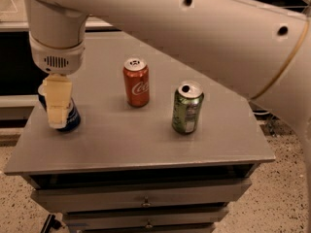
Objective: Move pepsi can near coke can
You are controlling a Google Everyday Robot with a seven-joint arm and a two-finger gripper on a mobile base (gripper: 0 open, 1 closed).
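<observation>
The pepsi can (pixel 73 118), dark blue, stands near the table's left edge and is mostly hidden behind my gripper. My gripper (pixel 58 109) hangs down from the white wrist right at the pepsi can, covering its front and top. The coke can (pixel 136 83), red-orange with white script, stands upright in the middle of the table, well to the right of the pepsi can.
A green can (pixel 187 109) stands upright right of the coke can. The grey table (pixel 146 144) has drawers (pixel 146 200) below its front edge. My big white arm (pixel 204 28) spans the top of the view. The floor is speckled.
</observation>
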